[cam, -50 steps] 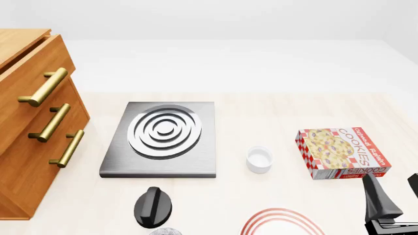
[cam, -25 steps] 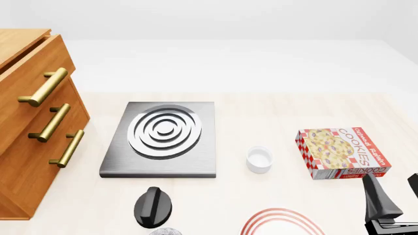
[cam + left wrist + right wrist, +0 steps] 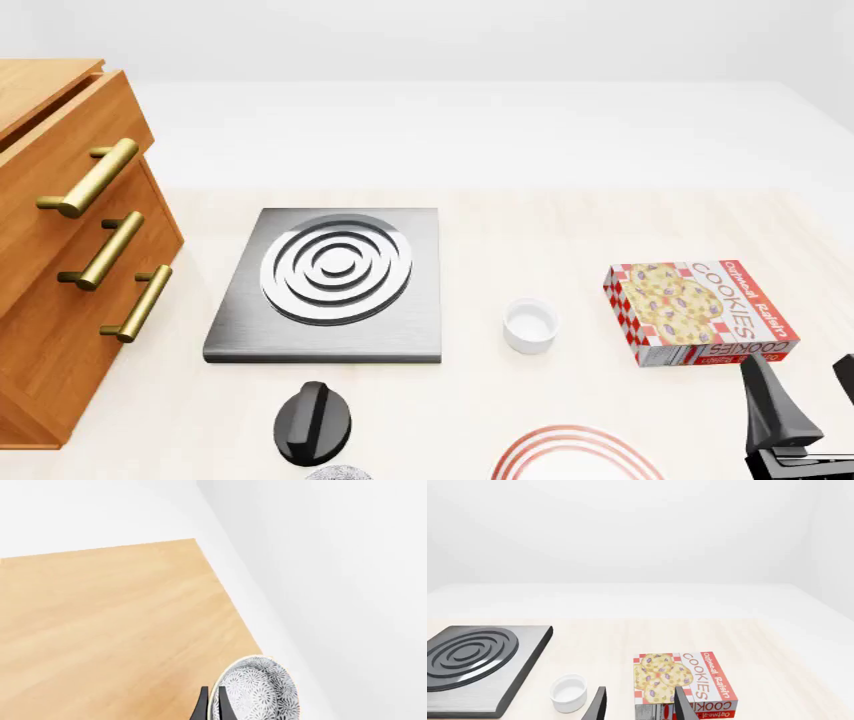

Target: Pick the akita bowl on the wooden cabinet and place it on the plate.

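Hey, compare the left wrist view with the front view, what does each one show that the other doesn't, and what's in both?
Only the left wrist view shows the akita bowl's speckled inside, pinched at its rim by the left gripper.

Only the front view shows the stove, black knob, white cup, cookie box, part of the plate, the right gripper, and the brass handles.

Both show the wooden cabinet; the wrist view only its top.

The pale wooden bench (image 3: pixel 534 230) carries the wooden cabinet (image 3: pixel 54 250), a grey stove (image 3: pixel 334 285), a white cup (image 3: pixel 530 326) and a cookie box (image 3: pixel 697 312). The plate (image 3: pixel 574 455) and a black knob (image 3: pixel 314 422) lie at its near edge.
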